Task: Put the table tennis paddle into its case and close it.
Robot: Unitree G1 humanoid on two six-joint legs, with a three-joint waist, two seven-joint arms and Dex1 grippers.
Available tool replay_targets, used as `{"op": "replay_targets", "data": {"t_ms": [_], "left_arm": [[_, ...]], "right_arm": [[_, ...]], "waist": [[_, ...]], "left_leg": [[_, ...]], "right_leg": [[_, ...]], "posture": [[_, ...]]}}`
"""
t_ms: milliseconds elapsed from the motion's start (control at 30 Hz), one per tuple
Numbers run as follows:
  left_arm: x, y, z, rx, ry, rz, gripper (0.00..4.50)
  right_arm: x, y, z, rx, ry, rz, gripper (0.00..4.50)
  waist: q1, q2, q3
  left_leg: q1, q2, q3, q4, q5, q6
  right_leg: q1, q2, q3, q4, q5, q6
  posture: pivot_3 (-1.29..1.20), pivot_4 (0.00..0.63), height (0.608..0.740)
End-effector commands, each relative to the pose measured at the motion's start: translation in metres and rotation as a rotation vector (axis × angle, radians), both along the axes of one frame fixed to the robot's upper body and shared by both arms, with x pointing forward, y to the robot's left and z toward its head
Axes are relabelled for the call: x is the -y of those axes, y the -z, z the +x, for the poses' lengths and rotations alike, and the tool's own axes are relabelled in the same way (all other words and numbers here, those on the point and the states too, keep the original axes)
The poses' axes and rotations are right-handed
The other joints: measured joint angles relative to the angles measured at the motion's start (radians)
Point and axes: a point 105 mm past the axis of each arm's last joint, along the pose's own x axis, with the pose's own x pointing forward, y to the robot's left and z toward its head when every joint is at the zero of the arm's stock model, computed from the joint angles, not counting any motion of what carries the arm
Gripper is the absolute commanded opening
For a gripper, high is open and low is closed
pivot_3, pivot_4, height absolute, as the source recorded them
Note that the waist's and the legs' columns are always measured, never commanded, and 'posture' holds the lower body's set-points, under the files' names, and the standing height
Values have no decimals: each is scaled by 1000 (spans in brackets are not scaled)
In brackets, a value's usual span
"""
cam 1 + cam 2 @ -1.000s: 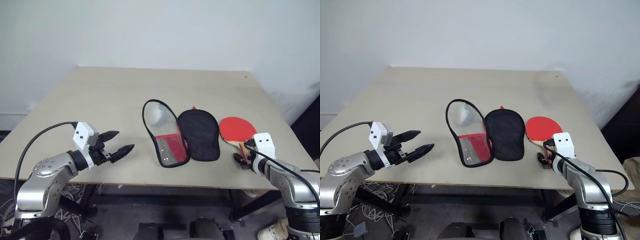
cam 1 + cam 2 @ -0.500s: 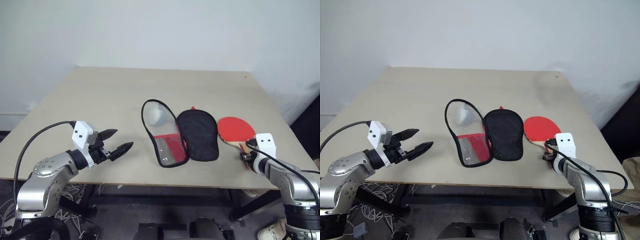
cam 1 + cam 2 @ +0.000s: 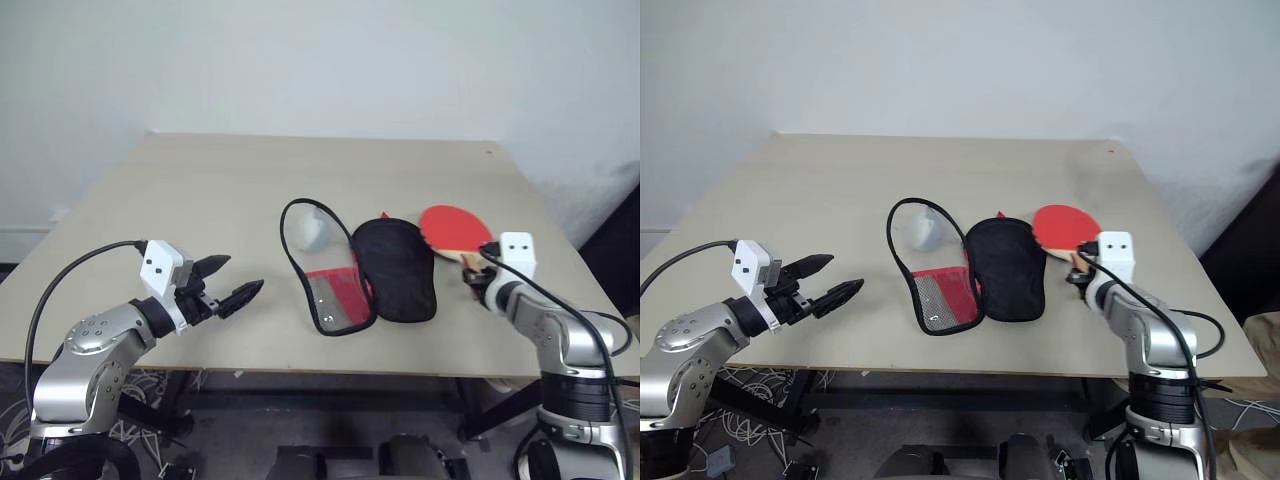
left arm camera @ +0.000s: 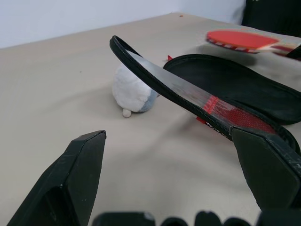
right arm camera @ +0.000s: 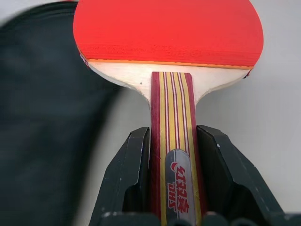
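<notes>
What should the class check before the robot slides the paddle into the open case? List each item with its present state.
1. Right gripper shut on the paddle handle: ok.
2. Paddle lifted off the table: ok, as the left wrist view shows.
3. Case lying open, black lining up: ok.
4. Paddle beside the case's right half: ok.
5. Left gripper open, apart from the case: ok.
6. White charm out of the paddle's path: ok.

On the tabletop (image 3: 840,190) the case (image 3: 970,262) lies open. The right tool (image 3: 1080,268) holds the paddle (image 3: 1065,227) by its handle just beside it; the left tool (image 3: 830,282), fingers apart, hangs well apart.
</notes>
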Motion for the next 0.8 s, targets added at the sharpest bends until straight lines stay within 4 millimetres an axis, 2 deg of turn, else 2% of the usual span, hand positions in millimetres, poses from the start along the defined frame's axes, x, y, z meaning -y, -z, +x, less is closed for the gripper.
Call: {"op": "replay_targets", "data": {"t_ms": [33,167,367,567,800], "left_arm": [[-2,-17,0,71,-12,8,4500],[-2,-16,-1,72,-18,5,4500],[-2,-16,-1,73,-24,0,4500],[-1,-15,0,75,-32,-7,4500],[-1,-14,-1,75,-40,-13,4500]], "right_arm": [[-19,-22,-4,66,-48,2,1224],[-40,-17,-12,40,-113,10,1224],[-51,-13,-10,29,-120,9,1224],[-76,-13,-3,30,-147,22,1224],[-88,-12,11,35,-126,7,1224]], "waist": [[2,0,0],[6,0,0],[1,0,0],[0,0,0],[-2,0,0]], "left_leg": [[0,0,0,0,0,0],[0,-1,-1,0,0,0],[0,-1,-1,0,1,-2],[0,-2,0,0,2,-3],[0,-2,-1,0,2,-4]], "right_leg": [[0,0,0,0,0,0],[0,-2,-1,0,0,0],[0,0,-2,0,0,0],[0,0,-2,0,0,-1],[0,0,-2,0,1,-1]], "posture": [[0,0,740],[0,0,740],[0,0,740],[0,0,740],[0,0,740]]}}
